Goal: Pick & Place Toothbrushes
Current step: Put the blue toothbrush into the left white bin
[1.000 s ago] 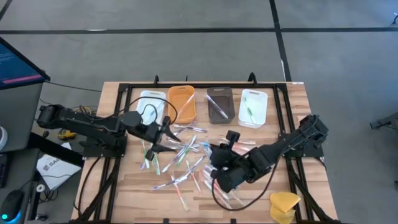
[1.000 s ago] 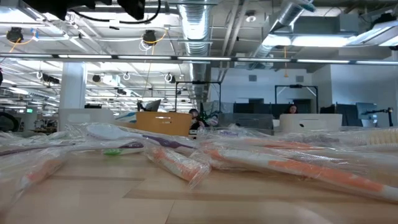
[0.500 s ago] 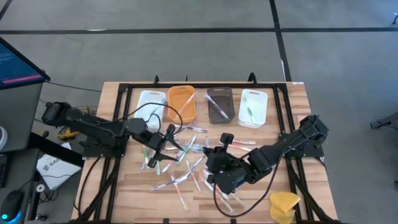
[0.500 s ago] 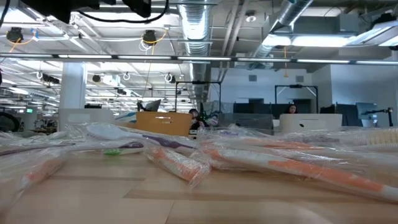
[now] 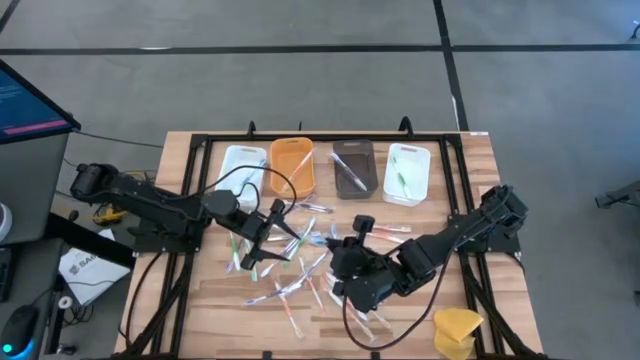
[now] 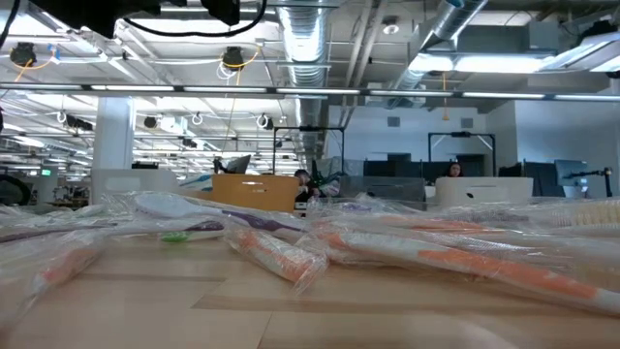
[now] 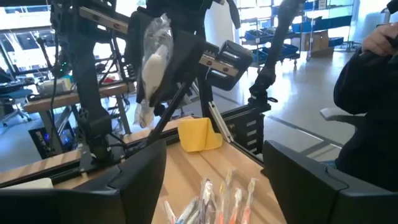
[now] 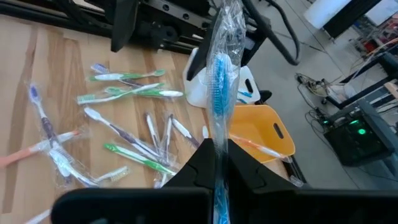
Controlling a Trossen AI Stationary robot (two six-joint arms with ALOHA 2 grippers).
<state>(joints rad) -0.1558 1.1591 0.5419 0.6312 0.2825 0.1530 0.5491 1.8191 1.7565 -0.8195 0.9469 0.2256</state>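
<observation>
Jaws on my right gripper (image 8: 216,163) are clamped on a wrapped blue toothbrush (image 8: 219,74), which stands up out of them. Jaws on my left gripper (image 7: 214,180) stand apart with nothing between them (no brush in their gap that I can see).

Location: in the high view, the right gripper (image 5: 348,266) is over the middle of the table (image 5: 480,165), above the scattered toothbrushes (image 5: 290,250). The left gripper (image 5: 268,232) sits high over the pile's left edge.

Beyond the pile, four trays line the far side: white (image 5: 243,168), orange (image 5: 292,165), brown (image 5: 352,168) and a second white tray (image 5: 407,172), which already holds a brush. A yellow lump (image 5: 457,328) rests at the near right corner.

Step in hand, as I judge it: right arm carrying, left arm reaching. Next, the right should hold its brush out for the left to take; the left must close on that brush.
</observation>
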